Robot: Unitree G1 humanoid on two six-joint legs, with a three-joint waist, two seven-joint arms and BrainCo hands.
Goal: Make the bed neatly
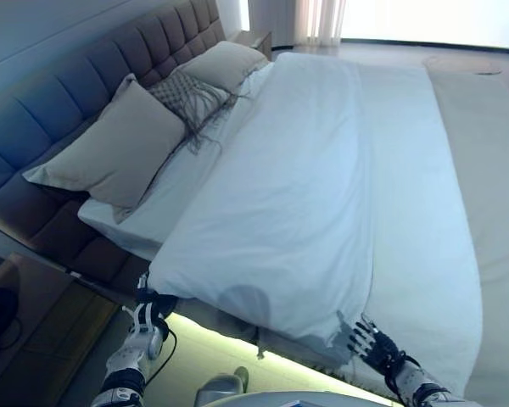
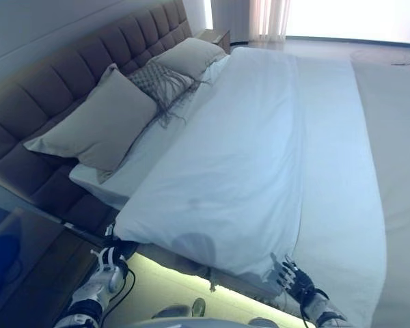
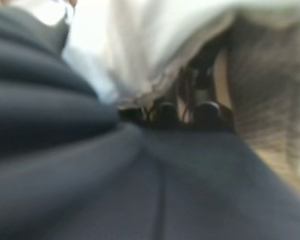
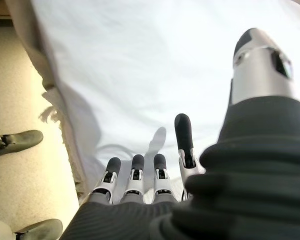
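white duvet [image 1: 322, 186] lengthwise from headboard [image 1: 93, 85] to foot

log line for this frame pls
step: straightening duvet at bed's near edge | left hand: at duvet corner, grip unclear | right hand: open, above duvet edge | pillows: at headboard

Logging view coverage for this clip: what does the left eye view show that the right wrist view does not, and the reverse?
Only the left eye view shows the padded headboard, the pillows, the fringed cushion and the left hand at the near corner of the white duvet, its fingers hidden under the edge. Only the right wrist view shows the right hand from close, fingers straight and open above the cloth, and the pale floor beside the bed. Both show the duvet and the right hand at its near edge.
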